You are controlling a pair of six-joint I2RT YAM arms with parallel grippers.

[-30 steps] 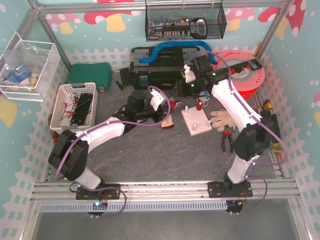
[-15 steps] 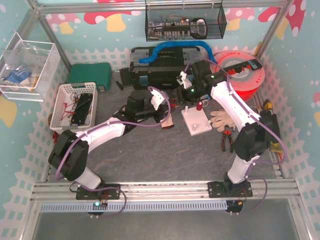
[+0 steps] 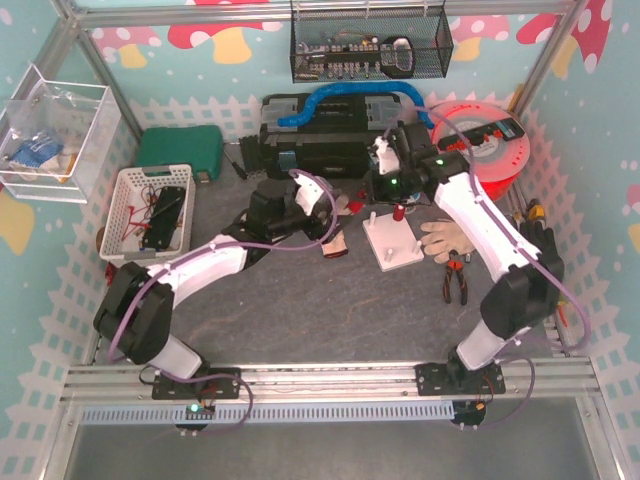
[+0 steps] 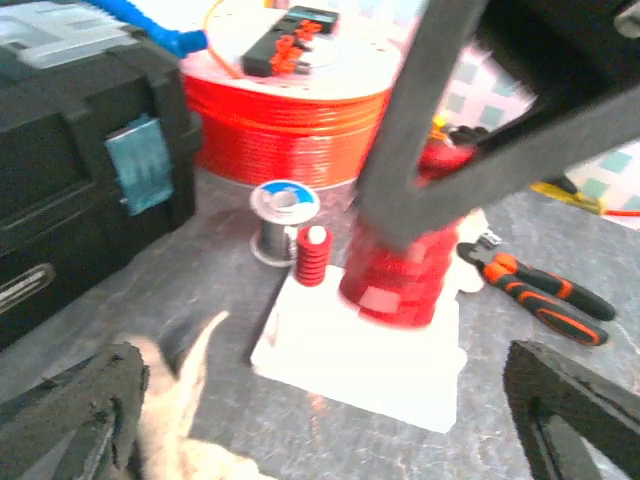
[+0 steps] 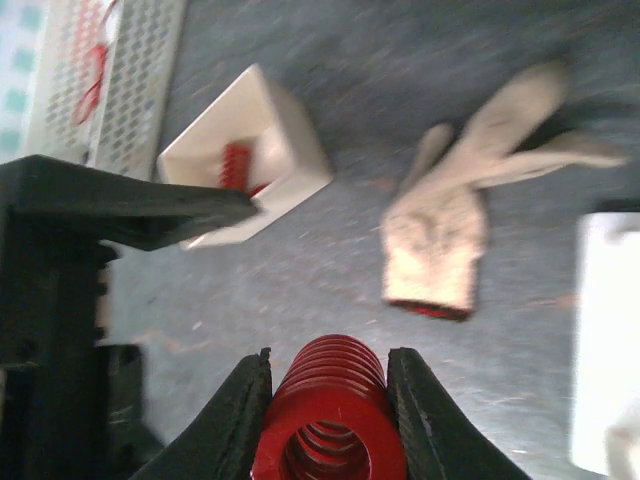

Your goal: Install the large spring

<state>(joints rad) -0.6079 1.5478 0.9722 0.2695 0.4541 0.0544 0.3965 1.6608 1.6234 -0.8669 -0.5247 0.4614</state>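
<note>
Off to the left of the white base plate point(image 4: 400, 385), your right tool point(image 5: 328, 365) is pinching the large spring point(image 4: 395, 275). Its two fingers press against opposite sides of the red coil, and you look down the coil's open bore from the right wrist camera. From the left wrist camera the spring hangs upright, in front of the plate. That picture is blurred, but the spring's bottom end is clear of the plate.

Just beside it, a small red spring point(image 4: 311, 257) stands on a peg at the plate's far edge. A solder spool point(image 4: 285, 205) sits right behind that.

Your left tool point(image 4: 322, 360) is spread wide and holds nothing. Its two dark fingers sit at the bottom corners of its own view, facing the plate from the side.

Around the plate on the bench point(image 3: 300, 300) you have:
- a pale work glove point(image 5: 445, 240) lying flat
- a small white box point(image 5: 270, 140) with another red coil point(image 5: 235, 165) inside
- orange-handled pliers point(image 4: 545, 290) near the plate's right side

Behind them are the big red filament spool point(image 4: 290, 110) and the black toolbox point(image 4: 70, 150).
</note>
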